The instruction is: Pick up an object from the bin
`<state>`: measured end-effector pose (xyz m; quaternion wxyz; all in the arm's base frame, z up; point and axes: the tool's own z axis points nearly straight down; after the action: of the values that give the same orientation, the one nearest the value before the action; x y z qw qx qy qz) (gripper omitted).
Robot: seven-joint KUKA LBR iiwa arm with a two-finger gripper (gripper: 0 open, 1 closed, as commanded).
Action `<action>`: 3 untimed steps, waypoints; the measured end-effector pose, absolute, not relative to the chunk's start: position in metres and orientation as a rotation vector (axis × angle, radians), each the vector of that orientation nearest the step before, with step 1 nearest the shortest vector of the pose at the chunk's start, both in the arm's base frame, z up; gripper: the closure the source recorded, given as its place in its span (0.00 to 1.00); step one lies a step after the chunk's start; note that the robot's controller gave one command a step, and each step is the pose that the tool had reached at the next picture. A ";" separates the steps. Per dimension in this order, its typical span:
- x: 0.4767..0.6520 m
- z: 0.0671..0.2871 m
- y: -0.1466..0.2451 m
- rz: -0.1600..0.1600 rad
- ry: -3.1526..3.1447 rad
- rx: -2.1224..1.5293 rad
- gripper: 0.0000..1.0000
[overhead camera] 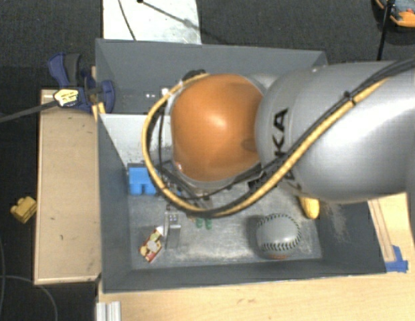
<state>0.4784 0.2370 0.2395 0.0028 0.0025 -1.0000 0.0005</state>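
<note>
My gripper (pixel 173 229) reaches down from under the arm's orange cover into the bin's front left part. Just left of and below it, close to the front wall, lies a small red, white and yellow object (pixel 152 244). A blue block (pixel 140 180) sits against the left wall, behind the gripper. Two small green bits (pixel 204 225) show on the floor just right of the gripper. Nothing can be seen held in the gripper.
A grey ball with dark stitching (pixel 278 236) rests at the bin's front right. Behind it, a yellow object (pixel 310 208) pokes out from under the arm. The arm and its cover hide the bin's middle and back.
</note>
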 end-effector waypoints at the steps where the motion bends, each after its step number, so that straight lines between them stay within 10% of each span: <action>1: 0.480 0.244 0.235 -0.002 -3.144 -0.002 0.00; 3: 0.481 0.167 0.228 0.000 -3.131 -0.261 0.00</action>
<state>0.4812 0.2278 0.1667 -0.0003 -0.0830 -0.9966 0.0000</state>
